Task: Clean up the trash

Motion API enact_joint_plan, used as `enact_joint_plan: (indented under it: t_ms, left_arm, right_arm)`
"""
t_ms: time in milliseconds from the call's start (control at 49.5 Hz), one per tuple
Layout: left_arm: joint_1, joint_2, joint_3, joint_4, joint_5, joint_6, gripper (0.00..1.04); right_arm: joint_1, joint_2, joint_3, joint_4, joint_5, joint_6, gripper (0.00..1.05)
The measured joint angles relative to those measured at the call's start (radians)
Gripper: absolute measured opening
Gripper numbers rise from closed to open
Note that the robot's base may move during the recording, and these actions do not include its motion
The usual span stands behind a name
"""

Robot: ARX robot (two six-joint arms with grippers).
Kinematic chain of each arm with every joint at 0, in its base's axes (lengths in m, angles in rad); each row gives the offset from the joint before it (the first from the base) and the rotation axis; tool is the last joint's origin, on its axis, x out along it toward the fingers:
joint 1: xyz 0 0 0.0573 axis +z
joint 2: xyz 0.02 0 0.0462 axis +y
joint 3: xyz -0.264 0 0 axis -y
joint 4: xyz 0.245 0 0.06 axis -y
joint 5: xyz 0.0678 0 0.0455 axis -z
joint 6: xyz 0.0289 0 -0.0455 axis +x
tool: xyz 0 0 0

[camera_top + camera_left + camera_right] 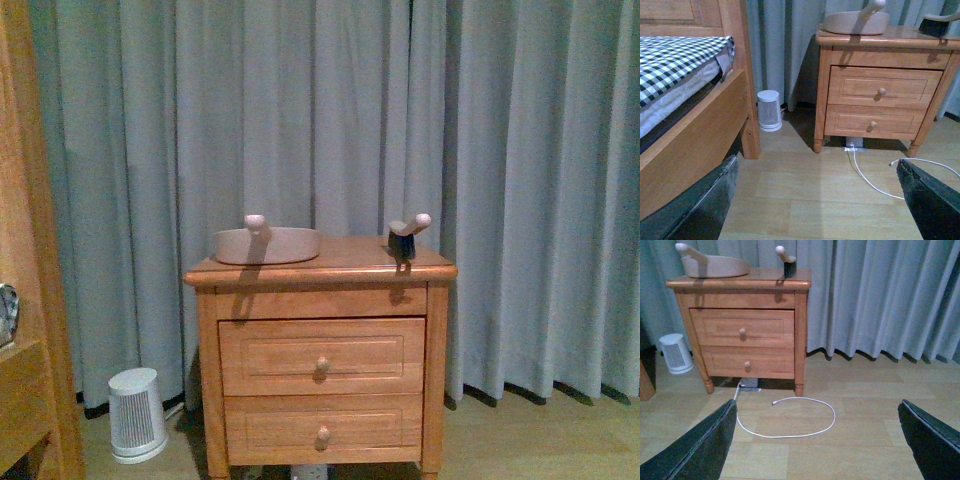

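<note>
- Curtain (500, 150): grey-blue, hanging across the full width behind the furniture.
- Bed (685, 55): wooden frame with a checked cover, standing to the left of the nightstand.
- Nightstand (320, 370): wooden, with 2 drawers, both shut. Its tabletop (350, 258) carries the dustpan and the brush.
- Arms: neither appears in the front view. Both wrist views look low across the wooden floor toward the nightstand. Both arms are therefore judged to be held low and well apart from it, aimed forward.
- Left tool (816, 165): its 2 dark fingers are spread wide with nothing between them.
- Right tool (816, 402): same condition, spread wide and empty.
- Dustpan (266, 245): pale, on the left part of the tabletop with its handle slanting up and forward. Its interior is hidden.
- Brush (405, 238): on the right part of the tabletop, apart from the dustpan, with its bristles down and its handle slanting up.
- Cable (805, 430): white, looped on the floor in front of the nightstand. It is a possible snag.
- Trash: visible in none of the 3 views, so its position cannot be told.
  - Handling cannot be judged until the trash is sighted.
  - If it is loose litter, expect it to be light and soft. Pinch it across its bulk, or sweep it into the dustpan.
</note>
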Motion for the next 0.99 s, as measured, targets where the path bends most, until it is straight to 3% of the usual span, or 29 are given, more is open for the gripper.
enact_joint_plan:
  t_ms: [991]
  left_arm:
    - [0.0, 0.0, 0.0, 0.0, 0.0, 0.0, 0.97]
  right_arm:
    - [0.0, 0.0, 0.0, 0.0, 0.0, 0.0, 0.97]
